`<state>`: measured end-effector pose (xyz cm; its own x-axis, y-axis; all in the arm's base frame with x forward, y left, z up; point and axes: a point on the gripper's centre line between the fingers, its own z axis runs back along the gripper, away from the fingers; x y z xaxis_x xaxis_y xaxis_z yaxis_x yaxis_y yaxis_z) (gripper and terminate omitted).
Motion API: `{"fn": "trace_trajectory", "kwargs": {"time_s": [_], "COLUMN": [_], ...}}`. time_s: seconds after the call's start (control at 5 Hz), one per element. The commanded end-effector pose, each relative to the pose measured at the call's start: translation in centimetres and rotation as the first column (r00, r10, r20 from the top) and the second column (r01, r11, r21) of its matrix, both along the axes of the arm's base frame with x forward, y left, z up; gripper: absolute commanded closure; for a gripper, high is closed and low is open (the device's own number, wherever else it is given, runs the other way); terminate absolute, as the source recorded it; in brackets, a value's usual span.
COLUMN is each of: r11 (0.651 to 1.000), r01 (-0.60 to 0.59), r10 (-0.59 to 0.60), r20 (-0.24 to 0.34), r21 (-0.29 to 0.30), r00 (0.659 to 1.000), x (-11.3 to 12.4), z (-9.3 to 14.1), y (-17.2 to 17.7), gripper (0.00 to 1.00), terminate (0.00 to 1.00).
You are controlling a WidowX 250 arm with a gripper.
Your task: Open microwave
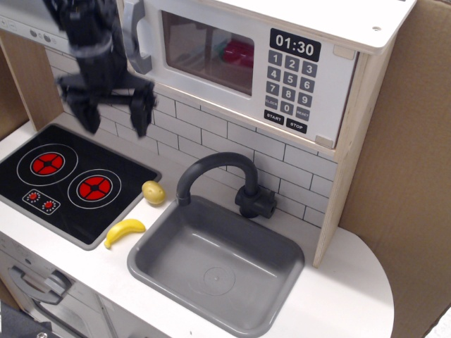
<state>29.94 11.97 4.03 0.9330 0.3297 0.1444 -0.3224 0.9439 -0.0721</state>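
The toy microwave [246,60] sits at the top, with a white door, a clear window, a black clock display reading 01:30 and a dark keypad. Its door is closed. The grey curved handle [135,35] is at the door's left edge. A red object shows dimly behind the window. My black gripper [115,121] hangs open and empty below and slightly left of the handle, over the back of the stove, blurred by motion. Its two fingers [141,116] point downward.
A black stovetop [63,176] with red burners lies at left. A yellow potato [153,191] and a banana [124,231] lie beside it. A grey sink [218,264] with a dark faucet [215,176] is in the middle. A cardboard wall [402,176] stands at right.
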Motion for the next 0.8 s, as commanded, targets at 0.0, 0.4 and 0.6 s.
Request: {"fn": "trace_trajectory", "kwargs": {"time_s": [0.0,0.4,0.6], "r11": [0.998,0.971,0.972], "r01": [0.056,0.182,0.172], "r10": [-0.061,-0.203,-0.198], "r20": [0.156,0.137,0.166], "r21": [0.040,0.152,0.159], "r00": [0.986,0.969,0.966], "x": [3.3,5.3,5.8], "z": [5.8,5.3,5.7], "y": [1.5,3.6,3.8], "gripper": [0.00,0.00,0.00], "terminate": [0.00,0.00,0.00]}}
